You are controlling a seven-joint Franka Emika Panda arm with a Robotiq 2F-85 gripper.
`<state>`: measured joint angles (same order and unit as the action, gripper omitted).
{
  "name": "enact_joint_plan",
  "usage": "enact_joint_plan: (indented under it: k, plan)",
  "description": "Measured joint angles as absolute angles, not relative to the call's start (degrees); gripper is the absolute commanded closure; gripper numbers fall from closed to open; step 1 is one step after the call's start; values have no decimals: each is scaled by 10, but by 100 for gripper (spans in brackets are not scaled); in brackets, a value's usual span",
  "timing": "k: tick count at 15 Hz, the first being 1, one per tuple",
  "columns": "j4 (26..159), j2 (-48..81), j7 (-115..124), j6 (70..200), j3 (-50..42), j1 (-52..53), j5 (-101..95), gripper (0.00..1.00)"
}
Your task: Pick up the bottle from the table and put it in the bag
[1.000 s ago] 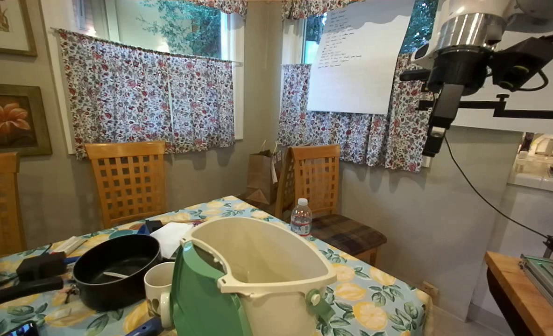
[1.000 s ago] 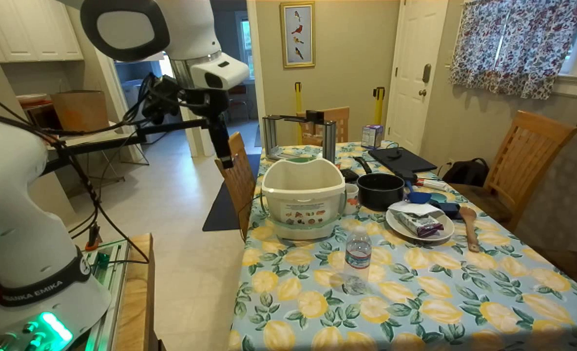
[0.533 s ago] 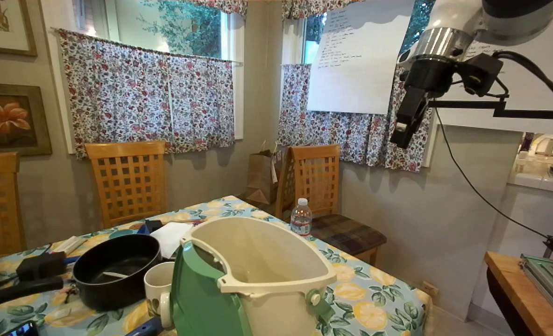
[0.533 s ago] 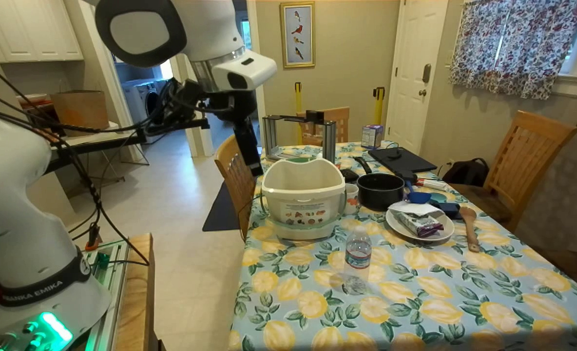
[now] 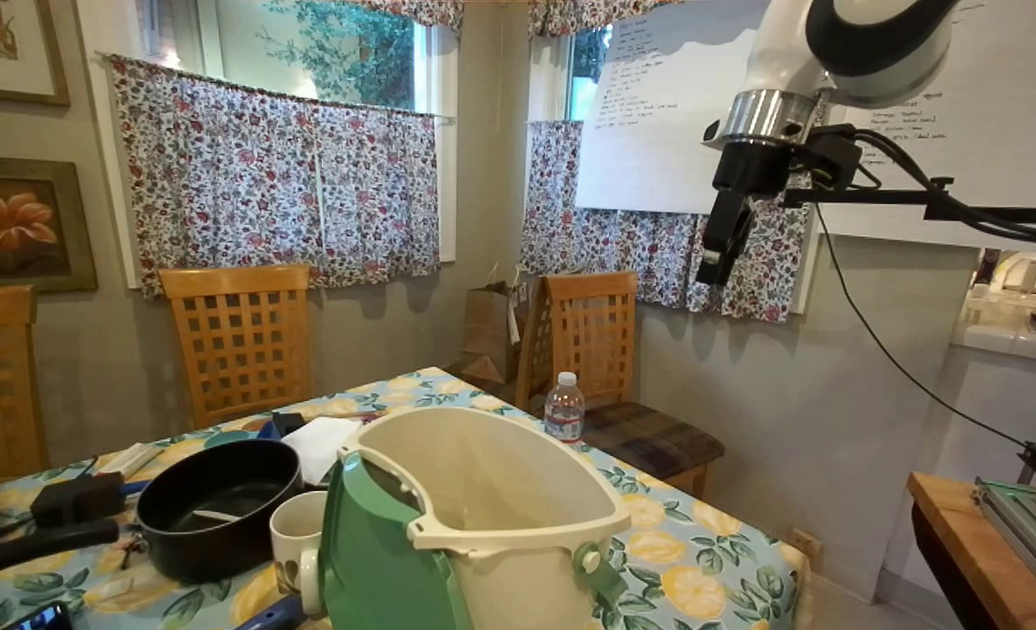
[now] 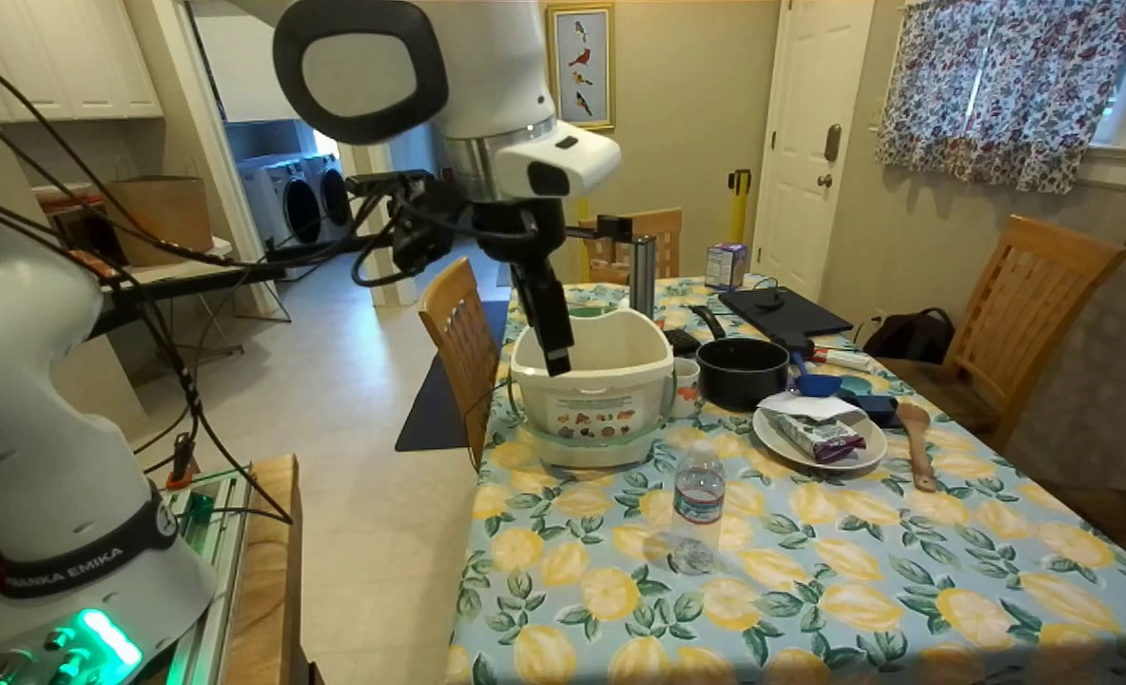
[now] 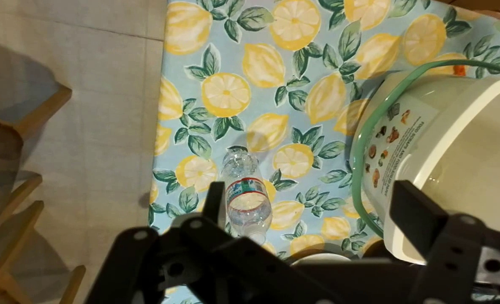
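Observation:
The bottle (image 6: 699,499) is clear plastic with a red and blue label and stands upright on the floral table (image 6: 611,597). It also shows in an exterior view (image 5: 564,413) behind the bag, and in the wrist view (image 7: 248,195). The bag (image 6: 593,411) looks like a stiff cream tub with a green handle and a green part at its back (image 5: 387,551); its wall shows at right in the wrist view (image 7: 395,139). My gripper (image 7: 315,203) is open and empty, high above the table. In the wrist view the bottle appears close to the left finger, the bag behind the right finger.
A black pan (image 6: 744,376) and a white cup (image 6: 687,388) stand beside the bag. A white plate (image 6: 863,461) with a packet and a wooden spoon (image 6: 917,452) lie farther right. A metal frame (image 6: 643,276) stands behind the bag. A chair (image 6: 458,328) is at the table's side.
The arm and gripper have moved from beside the table to over it, rightward and lower in one exterior picture, leftward in another. The bottle and bag have not moved.

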<state>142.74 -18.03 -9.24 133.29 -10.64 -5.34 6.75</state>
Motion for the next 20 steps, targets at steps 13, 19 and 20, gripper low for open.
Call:
enact_joint_plan:
  k: [13, 19, 20]
  plan:
    - [1421, -95, -65, 1540, -105, -53, 75, 0]
    - [1377, -6, -69, 1577, -103, -53, 76, 0]
    - [1370, 8, -72, 1585, -101, -53, 76, 0]
